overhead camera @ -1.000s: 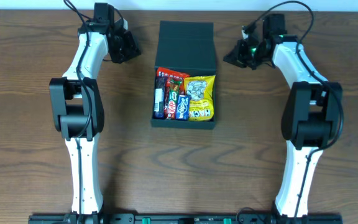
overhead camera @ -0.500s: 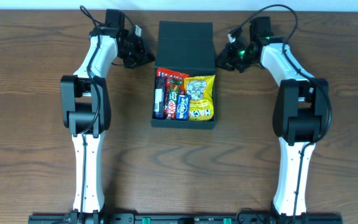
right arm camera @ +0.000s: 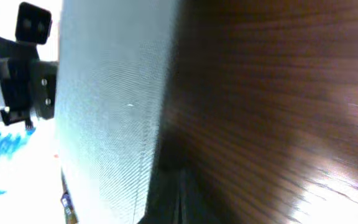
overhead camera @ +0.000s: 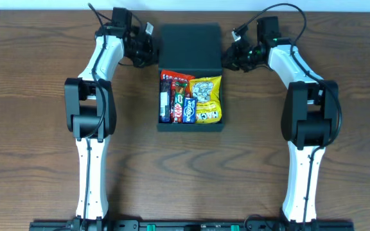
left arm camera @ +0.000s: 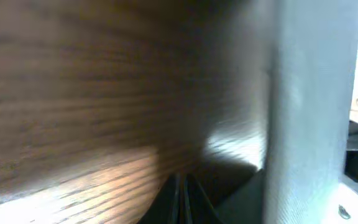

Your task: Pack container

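Both arms are seen drawn in closer to the container (overhead camera: 190,127) than half a second earlier, when each was set a little farther out from its side. The container is placed at the middle of the table (overhead camera: 31,128), its lid (overhead camera: 191,43) swung open toward 12 o'clock and its open body lying toward 6 o'clock.

A yellow bag (overhead camera: 207,99) is packed in the 3 o'clock half and red bars (overhead camera: 175,96) in the 9 o'clock half.

The left gripper (overhead camera: 153,51) is held at the 9 o'clock edge of the lid, and the right gripper (overhead camera: 229,58) at the 3 o'clock edge, so that the lid is bracketed between them. Whether either tip is actually touching the cardboard cannot be told from overhead.

In the left wrist view the fingers (left arm camera: 173,202) are seen pressed together with only a thin seam between them. They are empty, with the grey wall of the lid rising just beside them at 3 o'clock.

In the right wrist view the fingers (right arm camera: 174,202) likewise appear closed on nothing, though the view is dark. The lid wall is seen just beside them at 9 o'clock.
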`<state>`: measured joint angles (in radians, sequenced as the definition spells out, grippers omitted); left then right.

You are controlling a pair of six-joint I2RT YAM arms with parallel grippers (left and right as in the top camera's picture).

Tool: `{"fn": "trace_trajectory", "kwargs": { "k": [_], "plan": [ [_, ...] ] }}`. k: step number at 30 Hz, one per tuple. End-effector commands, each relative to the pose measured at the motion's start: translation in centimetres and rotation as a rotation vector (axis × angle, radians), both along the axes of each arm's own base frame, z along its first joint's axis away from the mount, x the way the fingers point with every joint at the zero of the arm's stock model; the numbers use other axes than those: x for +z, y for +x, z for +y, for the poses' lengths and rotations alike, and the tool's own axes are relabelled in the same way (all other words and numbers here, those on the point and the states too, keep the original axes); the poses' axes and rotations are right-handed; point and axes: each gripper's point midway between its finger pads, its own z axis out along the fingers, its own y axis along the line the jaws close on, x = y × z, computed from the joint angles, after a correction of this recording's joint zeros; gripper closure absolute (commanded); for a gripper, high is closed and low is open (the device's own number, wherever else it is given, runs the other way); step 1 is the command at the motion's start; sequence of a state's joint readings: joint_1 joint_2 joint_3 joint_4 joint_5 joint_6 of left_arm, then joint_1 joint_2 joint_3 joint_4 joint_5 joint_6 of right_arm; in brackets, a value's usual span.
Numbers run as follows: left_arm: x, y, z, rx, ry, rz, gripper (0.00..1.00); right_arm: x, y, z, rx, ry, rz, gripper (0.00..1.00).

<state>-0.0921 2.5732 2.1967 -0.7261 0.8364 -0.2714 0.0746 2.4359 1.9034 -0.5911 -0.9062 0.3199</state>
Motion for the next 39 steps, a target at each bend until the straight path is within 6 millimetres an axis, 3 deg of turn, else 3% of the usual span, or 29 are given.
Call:
{"fn": "trace_trajectory", "kwargs": {
  "k": [1,6,10,17,23,28,39],
  "plan": [
    [4.6,1.4,-1.3,-0.076,-0.07,-0.143,0.94,3.5,0.5,1.4,0.089,0.08,-0.115,0.98],
    [8.0,1.9,-1.6,-0.112,-0.061,-0.222,0.94,7.9,1.5,1.4,0.135,0.054,-0.274,0.99],
    [10.9,1.5,-1.6,-0.148,-0.05,-0.272,0.94,11.9,1.1,1.4,0.185,0.027,-0.385,0.99],
    [16.4,-0.9,-1.5,-0.249,-0.029,-0.365,0.94,14.7,-1.5,-0.8,0.243,-0.2,-0.474,0.98],
    [19.7,-3.4,-1.2,-0.335,0.002,-0.442,0.94,17.9,-3.9,-1.5,0.302,-0.261,-0.55,0.98],
    [20.6,-4.9,-1.1,-0.372,0.013,-0.448,0.94,19.1,-5.4,-1.6,0.329,-0.268,-0.556,0.98],
    [20.9,-7.9,-0.8,-0.43,0.017,-0.391,0.94,19.2,-8.0,-1.7,0.384,-0.271,-0.504,0.98]
  ]
}}
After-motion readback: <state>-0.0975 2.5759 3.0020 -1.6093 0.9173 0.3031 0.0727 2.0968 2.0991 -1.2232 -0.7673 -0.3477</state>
